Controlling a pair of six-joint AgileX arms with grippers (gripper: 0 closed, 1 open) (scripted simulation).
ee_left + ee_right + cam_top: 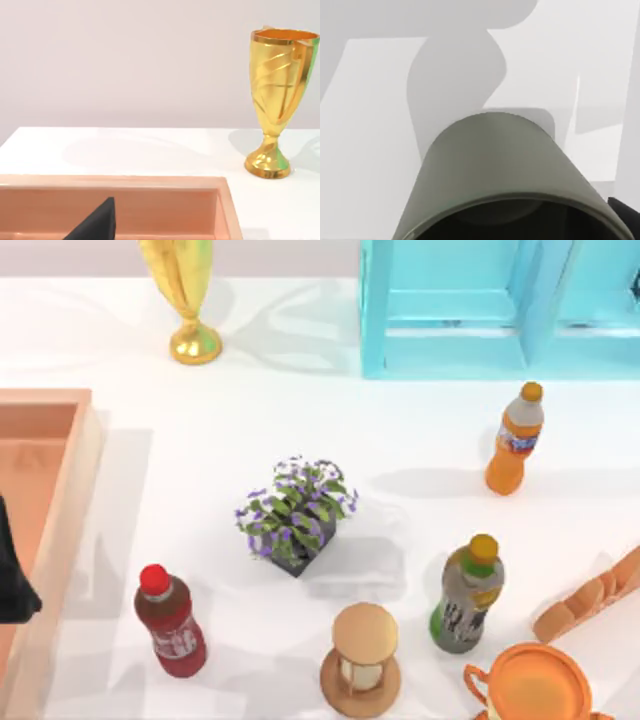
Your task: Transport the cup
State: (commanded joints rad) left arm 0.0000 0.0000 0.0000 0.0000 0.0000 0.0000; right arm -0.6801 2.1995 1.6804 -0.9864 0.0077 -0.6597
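Note:
In the right wrist view a grey-green cup (495, 175) sits very close under the camera. Its dark mouth faces the camera and its base points toward the white table. A dark part of my right gripper (626, 212) shows just beside the cup's rim; whether it grips the cup cannot be made out. A large shadow lies on the table beyond the cup. My left gripper (14, 585) hangs at the table's left edge over a wooden tray (60, 510), and its dark tip (95, 224) shows above the tray's inside (165, 210).
On the table stand a gold trophy (185, 300), a cyan shelf (480, 310), an orange bottle (515, 440), a potted purple plant (295, 515), a red bottle (170, 625), a green bottle (467, 595), an hourglass (362, 660), an orange round vessel (530, 685) and bread (590, 600).

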